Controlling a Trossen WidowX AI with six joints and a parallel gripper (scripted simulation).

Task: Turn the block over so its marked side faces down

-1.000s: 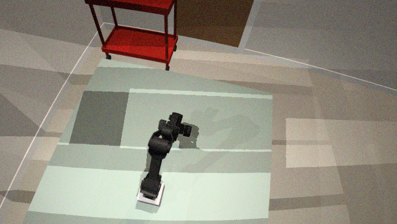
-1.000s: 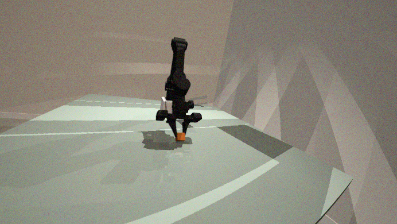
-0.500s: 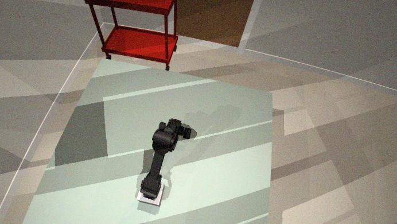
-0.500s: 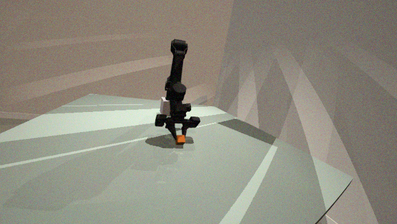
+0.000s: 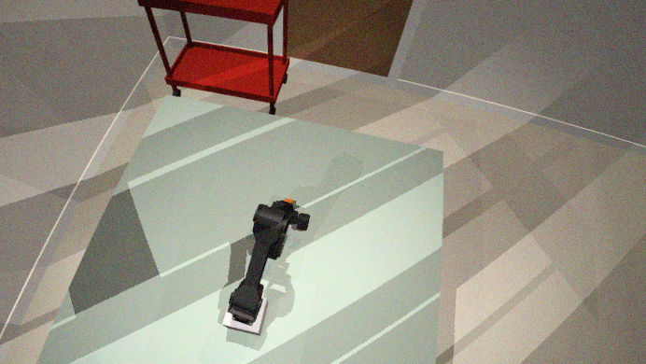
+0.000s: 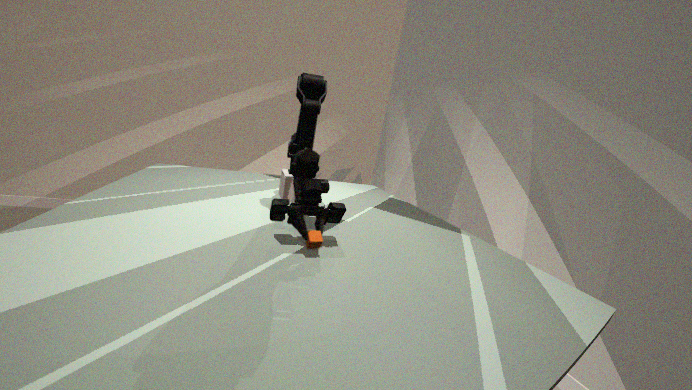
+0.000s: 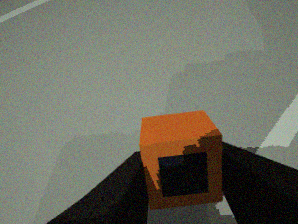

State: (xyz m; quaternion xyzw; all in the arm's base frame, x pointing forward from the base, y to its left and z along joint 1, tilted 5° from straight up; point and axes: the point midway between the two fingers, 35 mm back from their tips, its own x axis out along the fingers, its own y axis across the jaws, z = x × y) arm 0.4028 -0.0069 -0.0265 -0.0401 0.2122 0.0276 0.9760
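An orange block (image 5: 288, 201) (image 6: 314, 239) (image 7: 175, 132) is held between the two fingers of my gripper (image 5: 286, 203) (image 6: 314, 236) (image 7: 179, 156), which is shut on it. A dark square mark (image 7: 183, 175) shows on the side that faces the wrist camera, back toward the gripper. In the exterior view the block is low over the pale green table (image 5: 210, 156) (image 6: 425, 300) (image 7: 75, 75), with a shadow just below it; whether it touches the table is hard to tell. The block's underside is hidden. The mark is not seen in either the top or the exterior view.
The arm's white base (image 5: 245, 326) (image 6: 286, 184) stands on the table behind the gripper. A red cart (image 5: 219, 70) stands on the floor beyond the table's far edge in the top view. Bands of light and shadow cross the table.
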